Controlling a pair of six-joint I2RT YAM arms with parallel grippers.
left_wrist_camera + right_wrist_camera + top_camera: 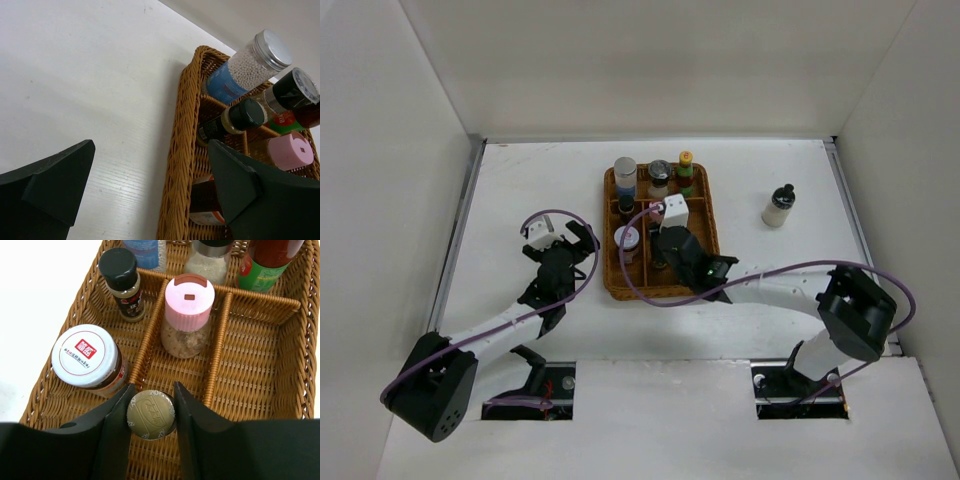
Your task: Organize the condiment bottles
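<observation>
On my right gripper point(152, 387), matt black plastic fingers point(116, 430) pinch a jar lid point(150, 415) of dull, embossed brass-toned metal; the tray point(250, 340) is rough woven wicker; at ten o'clock, a smooth glossy white lid point(85, 356); at twelve, a satin pink plastic cap point(189, 301); the bead jar point(235, 75) has a brushed silver metal lid point(272, 47); the table point(75, 75) is smooth matt white.

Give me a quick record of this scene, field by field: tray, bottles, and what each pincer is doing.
tray: brown woven tray, divided, mid-table
count in tray: seven, among them pink-capped jar, white-lidded jar
outside tray: black-capped pale bottle, upright on table, to the tray's right
right pincer: closed on gold-lidded jar inside tray
left pincer: open, over table left of tray
</observation>
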